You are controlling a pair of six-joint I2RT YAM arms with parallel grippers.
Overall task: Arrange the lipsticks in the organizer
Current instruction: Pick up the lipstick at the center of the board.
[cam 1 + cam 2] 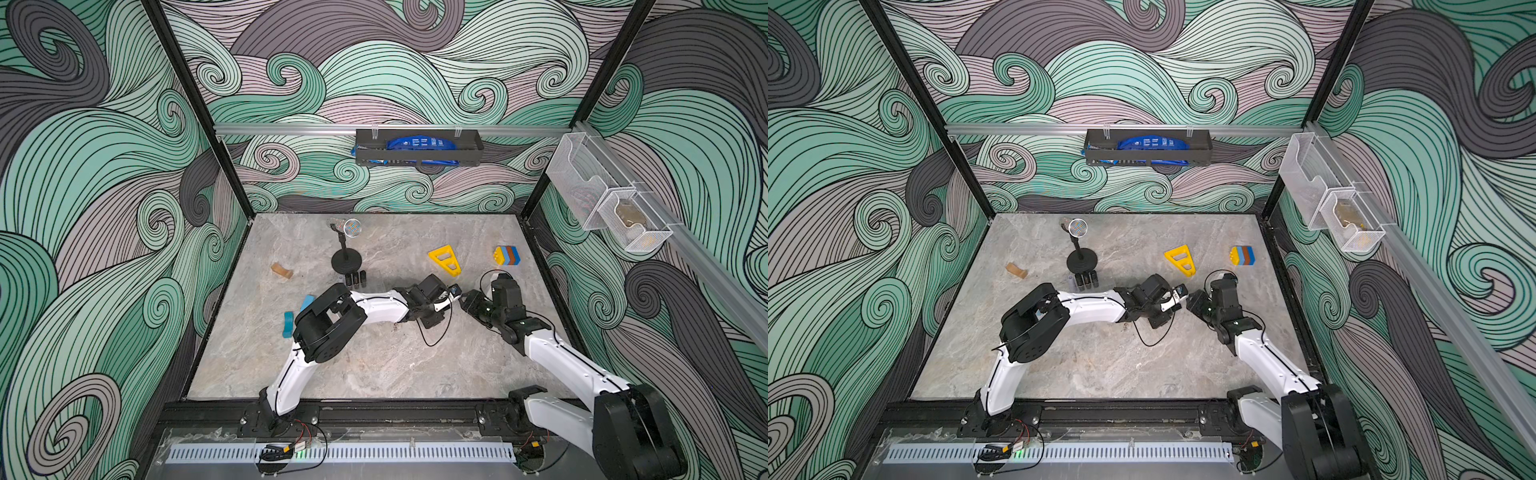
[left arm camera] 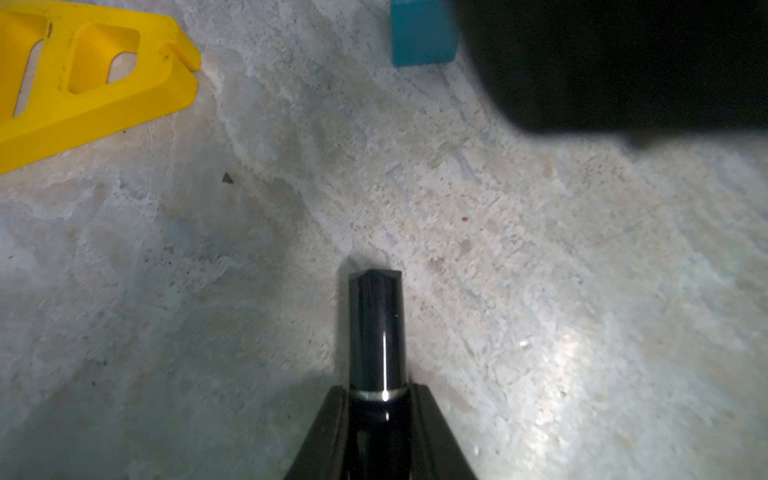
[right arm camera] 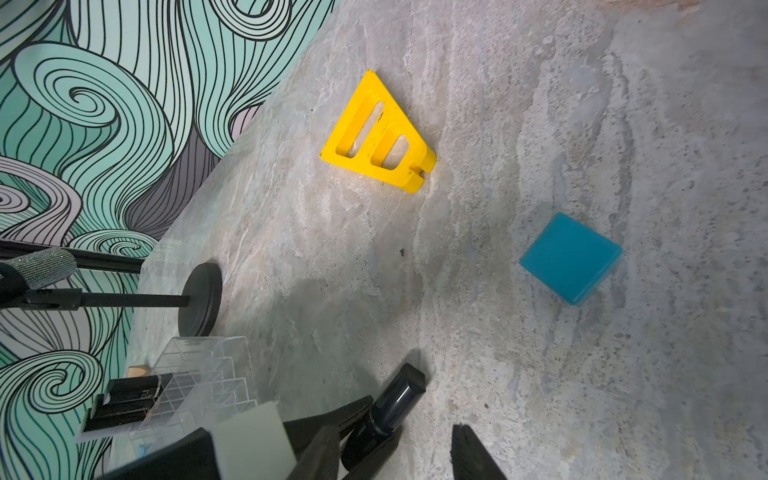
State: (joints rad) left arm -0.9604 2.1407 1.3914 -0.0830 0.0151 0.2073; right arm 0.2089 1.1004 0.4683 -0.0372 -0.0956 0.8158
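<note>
Lipstick in play: glossy black tube (image 2: 376,324), poking out past the fingertips at a slant, tip close over the marble table (image 2: 166,291), can't tell if touching
Left gripper (image 2: 379,392): clamped on that tube down by the silver band, snug on both sides
Right gripper (image 1: 467,301): spread, nothing in it, parked right next to the tube's free end
Organizer (image 3: 208,374): clear stepped acrylic grid, just beside the round base of the little mic stand (image 1: 347,259), well apart from the held tube
Other lipsticks (image 1: 356,280): black tubes already standing in a row in the organizer's cells; can't make out the pale one for sure
Step, best guess: carry the tube over and drop it into a free cell
How to nail it: tip the tube upright first, line up over one empty cell next to the row, lower straight, let go only with the bottom end inside the cell walls
Grip tip: glossy shell, so probably slippery; hold the squeeze steady and skip fast wrist swings
Watch out: mic stand base and the standing tubes, probably easy to knock; better to pull the right arm out of the lane too
Clutter to ignore: yellow wedge (image 3: 376,137), blue block (image 3: 571,257)
</note>
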